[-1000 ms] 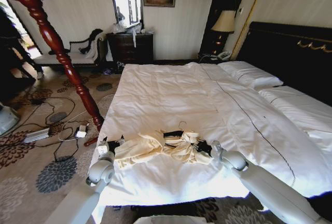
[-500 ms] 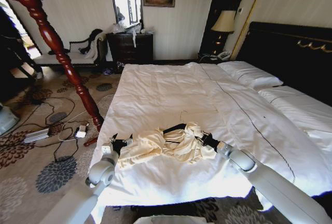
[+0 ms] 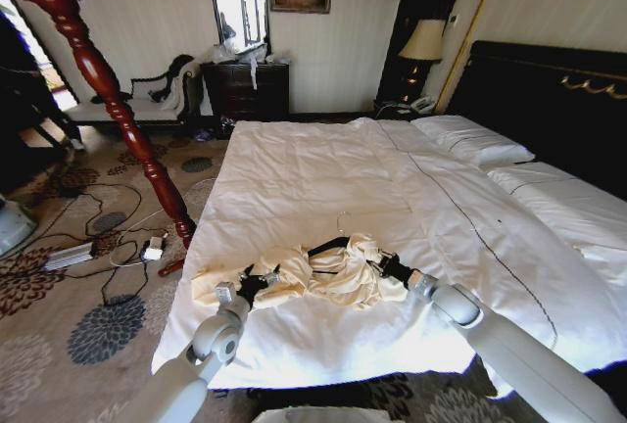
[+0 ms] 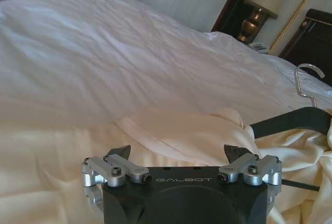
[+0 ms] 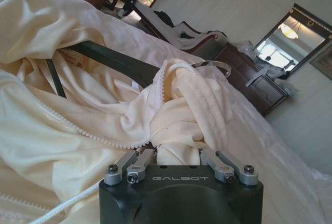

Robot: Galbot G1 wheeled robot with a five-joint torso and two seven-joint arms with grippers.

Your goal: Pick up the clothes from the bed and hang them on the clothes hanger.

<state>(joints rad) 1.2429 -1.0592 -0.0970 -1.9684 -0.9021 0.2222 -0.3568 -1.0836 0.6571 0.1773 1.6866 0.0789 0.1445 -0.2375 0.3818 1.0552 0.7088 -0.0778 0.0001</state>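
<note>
The clothes (image 3: 313,276) lie bunched near the bed's (image 3: 323,178) foot edge, the clothes hanger (image 3: 328,245) half buried in them.

Left wrist view: left gripper (image 4: 179,154), fingers spread, hovers over a fold, likely lining up a grasp.

Right wrist view: right gripper (image 5: 179,154) pinches gathered cloth, probably steadying it against the hanger.

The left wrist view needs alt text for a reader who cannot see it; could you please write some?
The left gripper, jaws wide open, sits low over the pale cream-yellow garment crumpled on the bed. A black clothes hanger with a metal hook lies in the cloth ahead, with a lamp beyond the bed.
</note>
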